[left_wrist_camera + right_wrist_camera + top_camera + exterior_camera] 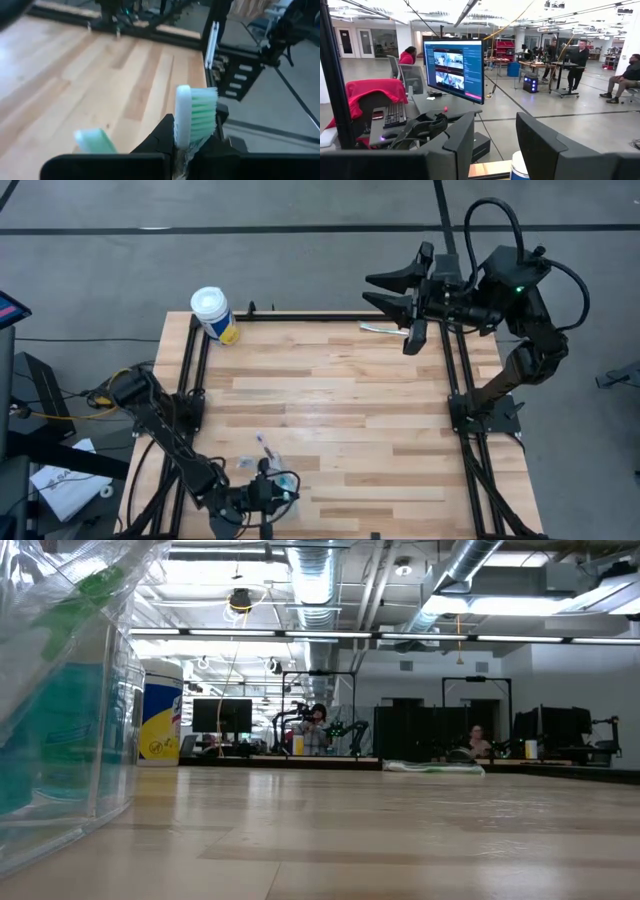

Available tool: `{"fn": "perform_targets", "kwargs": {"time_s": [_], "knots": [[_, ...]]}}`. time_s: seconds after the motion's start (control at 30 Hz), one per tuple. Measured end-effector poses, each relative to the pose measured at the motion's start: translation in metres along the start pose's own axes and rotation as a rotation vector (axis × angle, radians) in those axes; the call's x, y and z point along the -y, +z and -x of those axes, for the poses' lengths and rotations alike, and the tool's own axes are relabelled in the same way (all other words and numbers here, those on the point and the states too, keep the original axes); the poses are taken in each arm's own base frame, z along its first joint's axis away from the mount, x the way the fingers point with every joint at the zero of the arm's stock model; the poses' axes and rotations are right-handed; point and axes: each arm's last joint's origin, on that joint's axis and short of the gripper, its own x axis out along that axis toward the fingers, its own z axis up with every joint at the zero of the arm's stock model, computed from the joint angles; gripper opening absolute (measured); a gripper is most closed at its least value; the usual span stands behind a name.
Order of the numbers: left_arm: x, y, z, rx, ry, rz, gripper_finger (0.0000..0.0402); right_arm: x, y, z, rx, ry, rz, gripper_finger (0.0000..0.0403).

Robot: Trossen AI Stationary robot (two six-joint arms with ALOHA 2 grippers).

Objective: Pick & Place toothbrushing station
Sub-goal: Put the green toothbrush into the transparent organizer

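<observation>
High view showed the toothbrushing station (268, 472) at the table's (330, 410) near edge, left of centre, with the left gripper (262, 492) right at it. Its wrist view showed fingers (162, 137) clamped on a pale green toothbrush (192, 117). Farther off, the right gripper (385, 292) hung with jaws spread above the far right edge, beside another toothbrush (382, 328). A white-lidded canister (214, 315) stood at the far left corner.

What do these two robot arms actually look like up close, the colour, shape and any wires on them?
Both arms are black, built of jointed tube-like segments. The right arm carries looping black cables and a small green light; its end effector has two flat, wedge-shaped fingers. The left arm trails yellow cable at its base.
</observation>
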Motion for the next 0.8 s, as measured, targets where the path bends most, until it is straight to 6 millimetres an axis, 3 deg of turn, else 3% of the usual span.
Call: {"fn": "perform_targets", "kwargs": {"time_s": [0.23,0.47,0.63,0.8], "knots": [[0.003,-0.021,-0.008,-0.069,-0.029,0.033,0.0004,0.000,0.000,0.000,0.000,0.000,-0.023,0.0135],[0.006,-0.029,-0.012,-0.136,-0.093,0.072,0.0017,-0.003,0.000,0.001,0.000,0.016,-0.026,0.0134],[0.005,-0.028,-0.015,-0.155,-0.115,0.082,0.0064,-0.006,0.000,0.001,0.003,0.028,-0.022,0.0133],[0.006,-0.025,-0.016,-0.133,-0.129,0.108,0.0142,-0.007,0.001,0.002,0.005,0.034,-0.022,0.0134]]}}
